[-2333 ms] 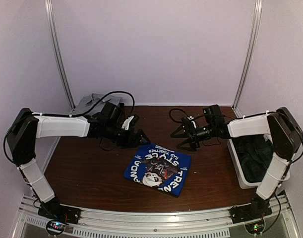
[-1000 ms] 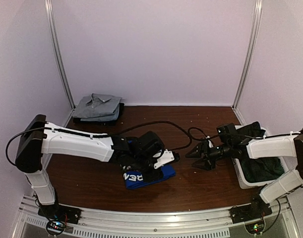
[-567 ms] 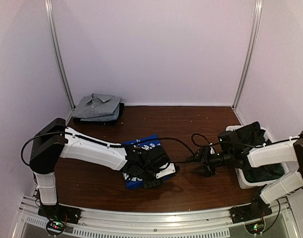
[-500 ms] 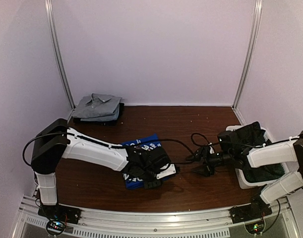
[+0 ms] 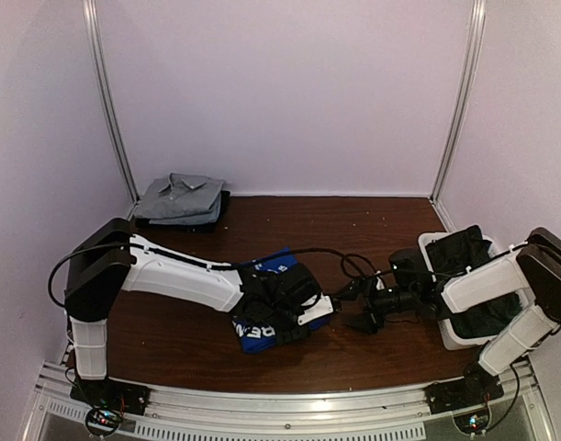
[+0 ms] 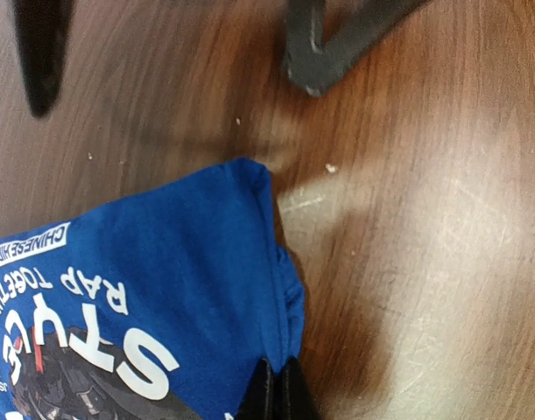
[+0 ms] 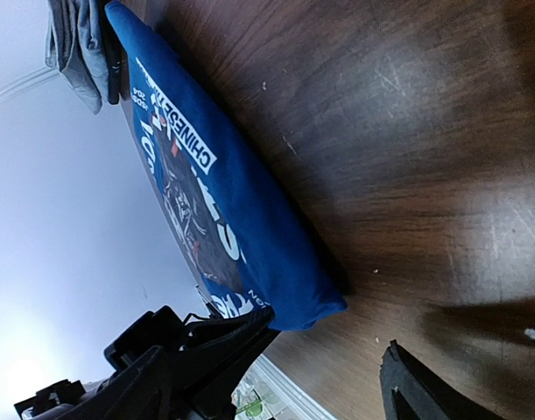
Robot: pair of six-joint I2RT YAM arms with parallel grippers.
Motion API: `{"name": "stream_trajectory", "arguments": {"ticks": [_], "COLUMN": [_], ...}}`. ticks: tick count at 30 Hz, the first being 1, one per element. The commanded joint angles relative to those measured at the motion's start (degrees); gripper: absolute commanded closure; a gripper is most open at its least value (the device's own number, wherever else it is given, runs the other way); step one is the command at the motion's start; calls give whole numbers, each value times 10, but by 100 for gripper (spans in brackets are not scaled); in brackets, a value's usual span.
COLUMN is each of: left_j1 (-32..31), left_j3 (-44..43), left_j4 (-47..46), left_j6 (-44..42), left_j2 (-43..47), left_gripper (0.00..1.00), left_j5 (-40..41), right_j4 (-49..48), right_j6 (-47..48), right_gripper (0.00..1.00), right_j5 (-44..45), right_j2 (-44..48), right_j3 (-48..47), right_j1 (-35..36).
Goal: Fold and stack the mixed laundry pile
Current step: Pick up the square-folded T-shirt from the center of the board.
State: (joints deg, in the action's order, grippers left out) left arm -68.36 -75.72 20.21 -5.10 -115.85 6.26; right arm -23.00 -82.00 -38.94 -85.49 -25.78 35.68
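A royal-blue printed shirt (image 5: 260,334) lies folded on the brown table, mostly hidden under my left wrist. In the left wrist view my left gripper (image 6: 280,394) is shut on the right edge of the blue shirt (image 6: 162,297). My right gripper (image 5: 354,308) hovers low just to the right of it, open, with nothing between its fingers. In the right wrist view those fingers (image 7: 206,354) frame the near corner of the blue shirt (image 7: 219,206). A folded light grey shirt (image 5: 179,197) rests on a dark piece at the back left.
A white plastic bin (image 5: 456,340) stands at the right edge with a dark green-black garment (image 5: 487,314) in it. Black cables loop over the table between the two wrists. Metal frame posts rise at the back corners.
The blue shirt stayed folded. My left gripper slid to its right edge and shut on it. My right gripper came in lower toward the shirt and closed slightly.
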Motion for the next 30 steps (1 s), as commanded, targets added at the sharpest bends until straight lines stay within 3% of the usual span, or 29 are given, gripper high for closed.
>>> {"name": "stream_trajectory", "arguments": {"ticks": [1, 19, 27, 30], "left_j1": [19, 60, 65, 67], "left_j3": [-28, -58, -67, -68], "left_j4": [-23, -42, -47, -49], "left_j6": [43, 106, 113, 114], "left_j2": [11, 23, 26, 28], "left_gripper": [100, 100, 100, 100], "left_j5": [-36, -62, -61, -60], "right_j4": [-92, -262, -271, -241], "right_j6": [-44, -166, -184, -161], "right_gripper": [16, 22, 24, 24], "right_j5": [9, 45, 82, 46], "right_j2": [-30, -160, -141, -140], "right_j3": [-5, -52, -25, -19], "right_j1": [19, 67, 74, 68]}}
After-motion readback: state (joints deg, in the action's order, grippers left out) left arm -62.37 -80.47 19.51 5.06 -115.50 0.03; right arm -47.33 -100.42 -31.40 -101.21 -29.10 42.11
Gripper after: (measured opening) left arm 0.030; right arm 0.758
